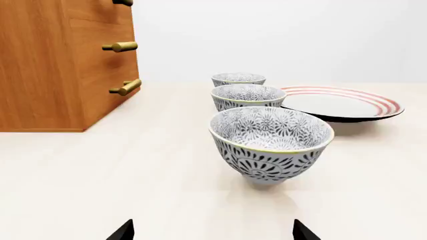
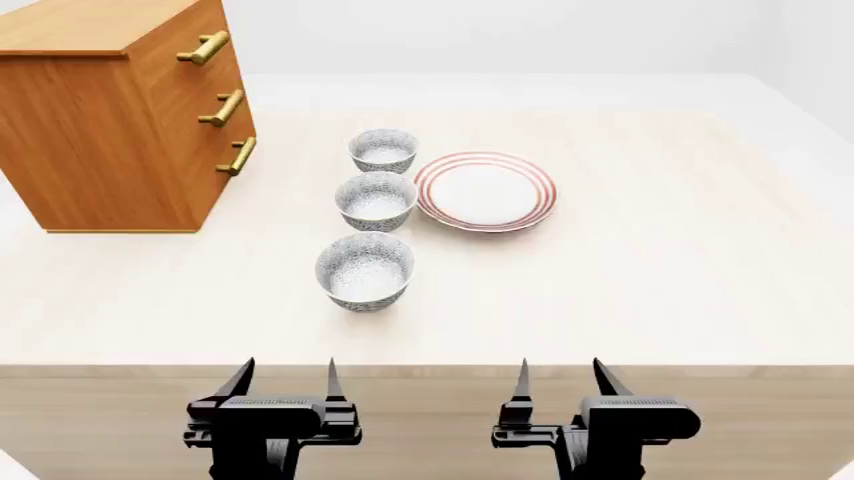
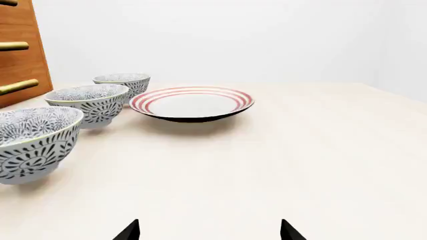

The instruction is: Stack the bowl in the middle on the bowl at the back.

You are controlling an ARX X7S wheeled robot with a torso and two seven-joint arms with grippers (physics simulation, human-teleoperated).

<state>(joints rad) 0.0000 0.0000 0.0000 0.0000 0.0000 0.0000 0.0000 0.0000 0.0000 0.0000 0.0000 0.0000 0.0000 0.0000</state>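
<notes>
From my head, I see a pale bench (image 2: 667, 290) with three dotted bowls in a row going away from me. The bowl in the middle (image 2: 376, 200) sits upright between the near bowl (image 2: 364, 271) and the bowl at the back (image 2: 383, 151). They are close but not touching. A flat plate with red rings (image 2: 485, 190) lies just beside the middle bowl, on my right. A brown wooden chest of drawers (image 2: 120, 120) with gold handles stands on my left. My left jaws (image 2: 283, 378) and my right jaws (image 2: 561, 378) hang at the near edge of the bench, well apart from the bowls. Both are spread apart and hold nothing.

From my left wrist, the near bowl (image 1: 271, 145) is big and right in front. Behind it is the bowl in the middle (image 1: 248, 96), then the bowl at the back (image 1: 238, 79). The plate (image 1: 340, 102) is beside them, and the chest of drawers (image 1: 63, 65) is on the other side. My two dark tips show, apart.

From my right wrist, the plate (image 3: 192, 103) is ahead. The bowl in the middle (image 3: 88, 103) stands between the near bowl (image 3: 33, 142) and the bowl at the back (image 3: 123, 84). My tips are apart here too.
</notes>
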